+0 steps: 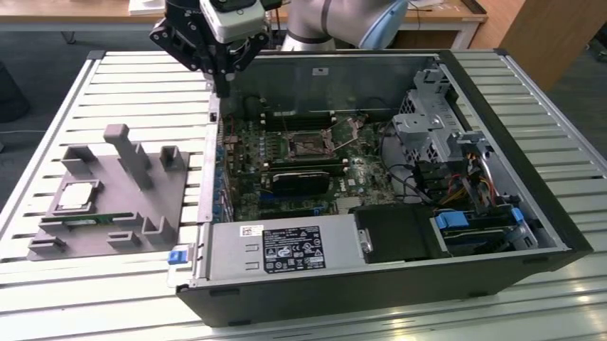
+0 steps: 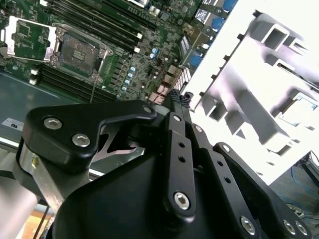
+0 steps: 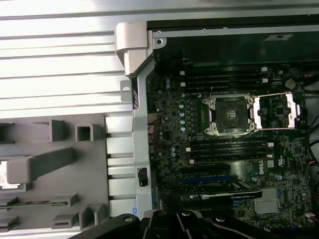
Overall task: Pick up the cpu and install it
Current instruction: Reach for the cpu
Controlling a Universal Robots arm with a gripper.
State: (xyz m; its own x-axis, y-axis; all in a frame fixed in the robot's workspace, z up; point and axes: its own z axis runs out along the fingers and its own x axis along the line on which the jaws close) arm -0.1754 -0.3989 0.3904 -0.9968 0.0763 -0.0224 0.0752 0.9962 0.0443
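Exterior view: the gripper [image 1: 224, 89] hangs at the open computer case's [image 1: 379, 291] wall nearest the grey tray [image 1: 114, 206], and the cpu [image 1: 76, 197] lies flat on that tray, well apart from it, to the exterior view's left of the case. Second wrist view: the fingers [image 2: 174, 114] are pressed together, holding nothing, above the motherboard [image 2: 144, 59]. First wrist view: the socket [image 3: 229, 115] sits uncovered, its metal frame [image 3: 276, 112] folded back beside it.
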